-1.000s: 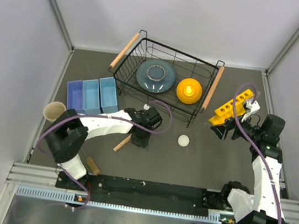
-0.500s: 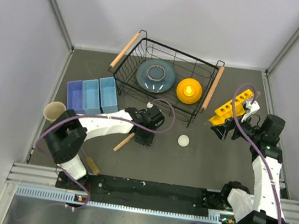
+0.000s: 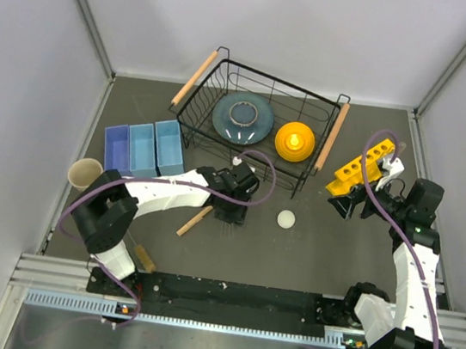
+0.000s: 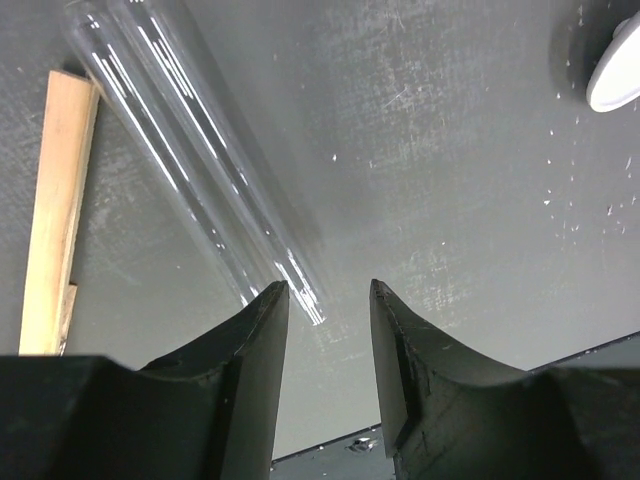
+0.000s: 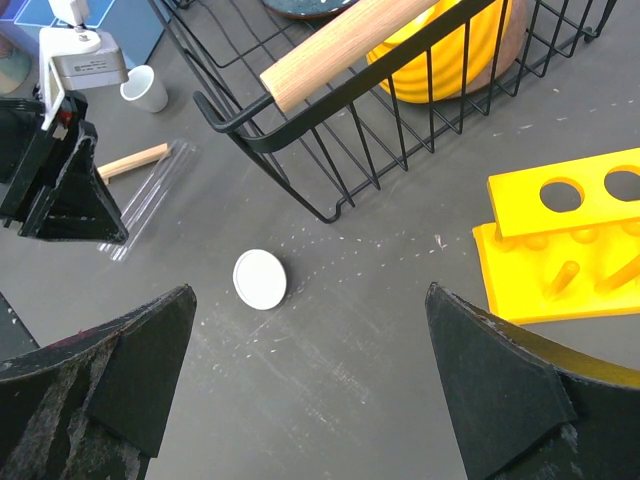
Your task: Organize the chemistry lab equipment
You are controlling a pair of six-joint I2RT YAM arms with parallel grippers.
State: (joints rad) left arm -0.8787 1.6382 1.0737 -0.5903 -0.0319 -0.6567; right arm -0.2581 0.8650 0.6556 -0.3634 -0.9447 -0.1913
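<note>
Two clear tubes lie side by side on the dark table beside a short wooden stick (image 4: pixel 55 210). My left gripper (image 4: pixel 322 290) is open low over the table, and one tube's near end lies between its fingertips. In the top view the left gripper (image 3: pixel 229 213) is right of the stick (image 3: pixel 194 220). The yellow rack (image 3: pixel 360 166) sits at the right. My right gripper (image 3: pixel 344 204) is wide open and empty just in front of it. One white round piece (image 3: pixel 286 219) lies mid-table, and it also shows in the right wrist view (image 5: pixel 260 278). A small white cup-like piece (image 5: pixel 145 88) stands behind the left wrist.
A black wire basket (image 3: pixel 332 136) with wooden handles holds a grey-blue plate (image 3: pixel 243 117) and an orange bowl (image 3: pixel 295 140). Three blue bins (image 3: pixel 144 149) and a paper cup (image 3: pixel 85 174) stand at the left. A second wooden piece (image 3: pixel 145 258) lies near the front edge.
My left gripper has shifted a little to the right, toward the tubes' ends. The right arm has not moved.
</note>
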